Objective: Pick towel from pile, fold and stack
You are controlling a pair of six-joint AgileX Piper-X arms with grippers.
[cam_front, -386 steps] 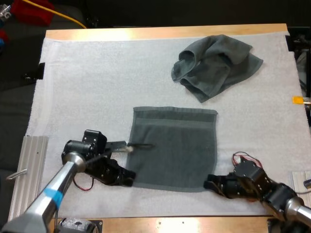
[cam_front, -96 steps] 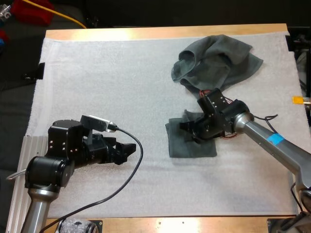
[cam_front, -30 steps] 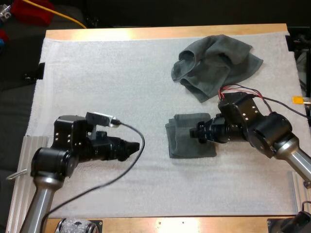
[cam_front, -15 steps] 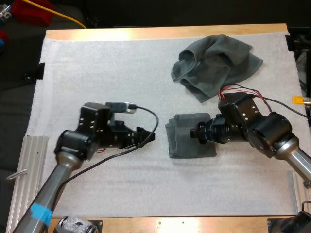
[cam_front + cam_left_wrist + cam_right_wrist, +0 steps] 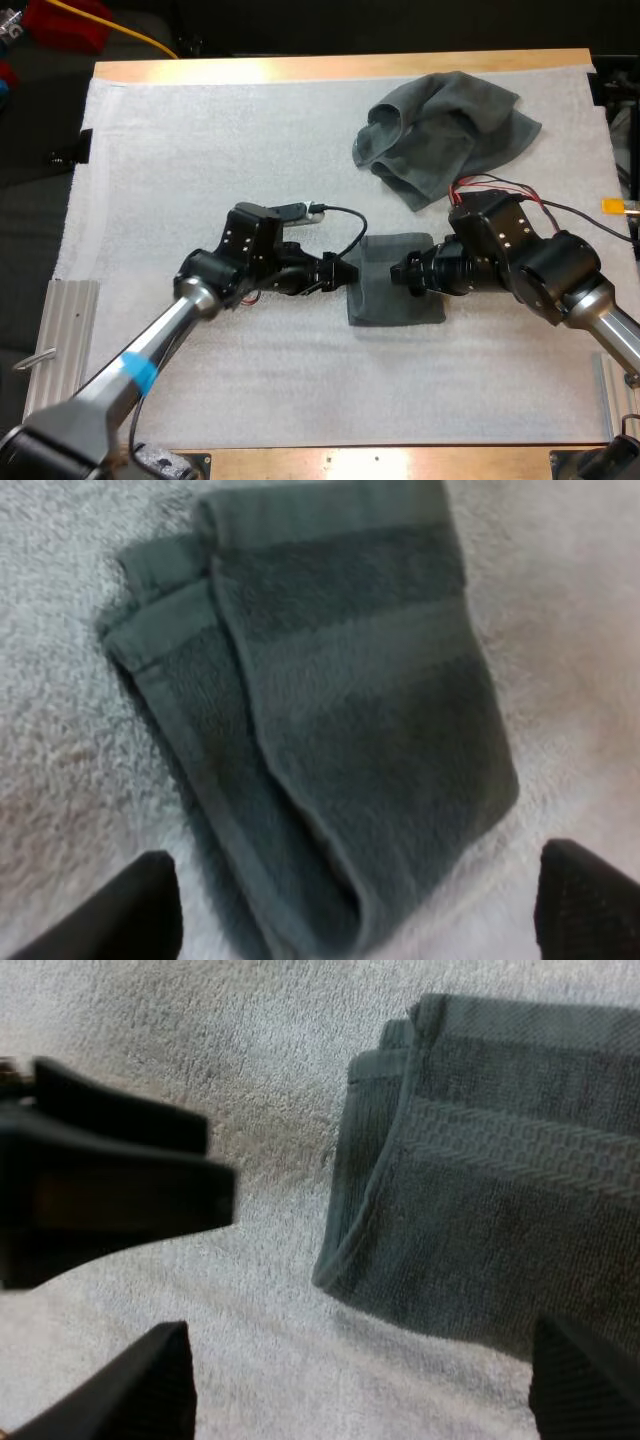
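White matting (image 5: 200, 150) is spread over the wooden surface (image 5: 330, 68). The folded towel (image 5: 385, 305) is laid flat near the middle, just in front of the crumpled towel (image 5: 445, 130) at the back right. The left hand (image 5: 345, 272) is held at the folded towel's left edge, the right hand (image 5: 400, 272) over its right side. Both are spread open, nothing gripped, seemingly so the fold can be squared.

Left gripper (image 5: 345, 272) held low, fingers apart. Right gripper (image 5: 398, 272) faced it, fingers apart; near, not touching.
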